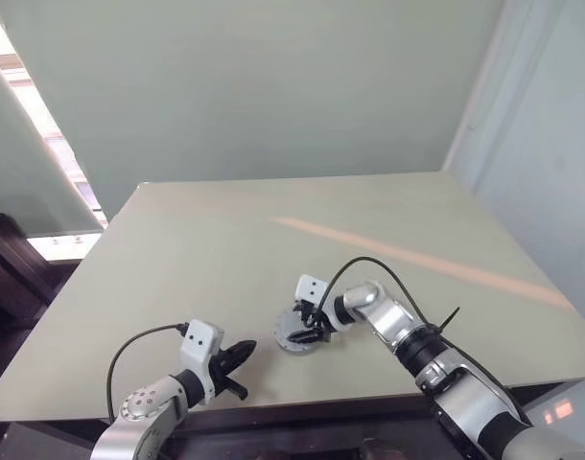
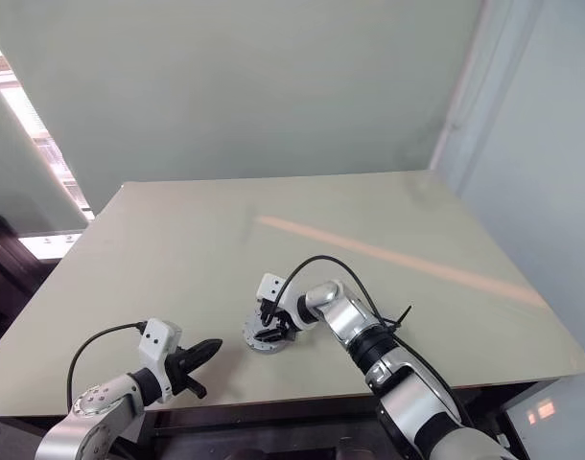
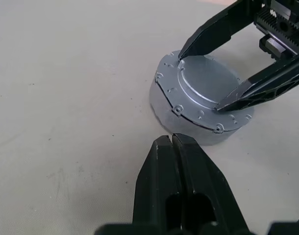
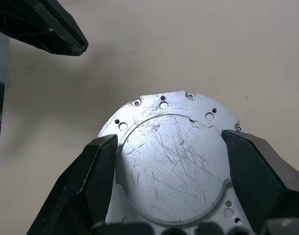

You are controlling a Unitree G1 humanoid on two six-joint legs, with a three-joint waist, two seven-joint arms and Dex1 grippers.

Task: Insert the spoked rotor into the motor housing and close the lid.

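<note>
One round metal assembly sits on the table [image 1: 225, 240]: the motor housing [image 3: 188, 128], a short grey cylinder, with the lid [image 3: 203, 85] lying flat on top of it. The spoked rotor cannot be made out. Two grippers are in view, each with two black fingers.

The motor housing stands near the front edge of the table, between the two grippers and closer to the right one. The left gripper [image 1: 243, 351] hovers just beside the housing without touching it; its fingers are pressed together, tip to tip. The right gripper [image 4: 166, 147] reaches down over the lid with its fingers [image 4: 98, 166] spread wide, one on each side of the raised central disc. The fingertips sit at the disc's edge; they touch the metal and grip it.

The table is a plain rectangular top with a matte beige surface, lightly speckled and scuffed. A pale orange streak of light crosses it diagonally. Behind it stands a plain grey-green wall, and a bright window strip runs along the robot's left.

The lid is bare silver-grey metal, finely scratched, with a flanged rim. Small round screw holes ring that rim. The housing wall is smooth, dull grey.
</note>
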